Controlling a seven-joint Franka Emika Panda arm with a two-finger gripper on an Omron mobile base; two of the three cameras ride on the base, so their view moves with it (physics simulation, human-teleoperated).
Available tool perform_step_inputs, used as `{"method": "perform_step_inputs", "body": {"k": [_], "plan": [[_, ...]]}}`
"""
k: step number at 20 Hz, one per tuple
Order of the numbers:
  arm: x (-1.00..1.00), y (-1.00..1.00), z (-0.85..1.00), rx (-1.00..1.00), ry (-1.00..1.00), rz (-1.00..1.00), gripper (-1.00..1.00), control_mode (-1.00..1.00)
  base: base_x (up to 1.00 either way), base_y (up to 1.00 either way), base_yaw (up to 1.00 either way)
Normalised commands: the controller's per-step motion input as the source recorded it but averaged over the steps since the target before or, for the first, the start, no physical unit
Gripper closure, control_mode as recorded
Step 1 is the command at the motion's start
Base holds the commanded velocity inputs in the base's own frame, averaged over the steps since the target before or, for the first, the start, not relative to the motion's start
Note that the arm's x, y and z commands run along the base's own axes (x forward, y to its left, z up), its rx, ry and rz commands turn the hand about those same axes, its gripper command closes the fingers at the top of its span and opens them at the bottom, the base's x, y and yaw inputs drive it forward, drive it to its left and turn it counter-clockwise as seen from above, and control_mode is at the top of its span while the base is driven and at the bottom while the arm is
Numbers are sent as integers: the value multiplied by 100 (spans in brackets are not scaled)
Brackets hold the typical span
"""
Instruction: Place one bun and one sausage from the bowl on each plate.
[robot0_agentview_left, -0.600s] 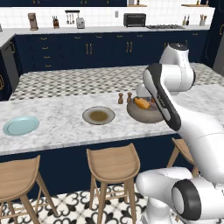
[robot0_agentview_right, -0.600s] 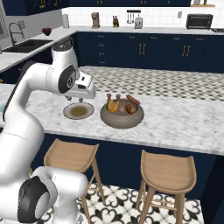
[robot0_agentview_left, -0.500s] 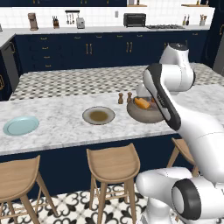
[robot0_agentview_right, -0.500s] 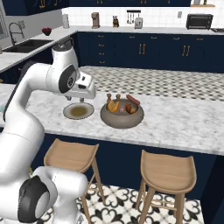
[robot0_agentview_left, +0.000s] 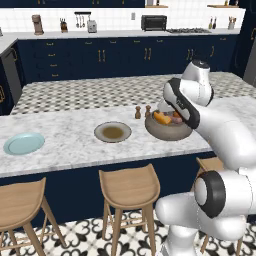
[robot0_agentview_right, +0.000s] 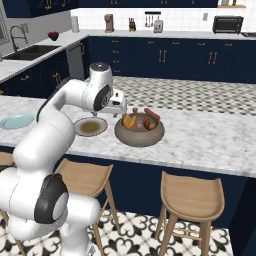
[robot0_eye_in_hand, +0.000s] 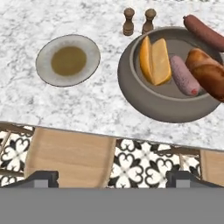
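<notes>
Two sausages (robot0_eye_in_hand: 183, 75) and buns (robot0_eye_in_hand: 155, 60) in the stone bowl (robot0_eye_in_hand: 144, 99) on the marble counter (robot0_eye_in_hand: 78, 109), tan plate (robot0_eye_in_hand: 68, 60) just beside it, blue plate (robot0_agentview_left: 23, 143) well apart, my gripper (robot0_eye_in_hand: 112, 177) above, jaws wide and empty, a third bun (robot0_eye_in_hand: 208, 72) perhaps at the edge

Bowl (robot0_eye_in_hand: 148, 103): rough matt stone look; tan plate (robot0_eye_in_hand: 43, 65): matt glaze; counter (robot0_eye_in_hand: 87, 109): smooth veined marble; stools (robot0_eye_in_hand: 70, 157): pale wood; shakers (robot0_eye_in_hand: 128, 22): turned wood.
</notes>
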Motion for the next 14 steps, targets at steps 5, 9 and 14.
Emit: {"method": "perform_step_inputs", "body": {"k": [5,9,14], "plan": [[81,16,2,-6,14,3,-100,-100,0,0,0],[77,2,17,-11,25,1,-100,-100,0,0,0],[52,9,-28,-25,11,-10,-100,-100,0,0,0]]}}
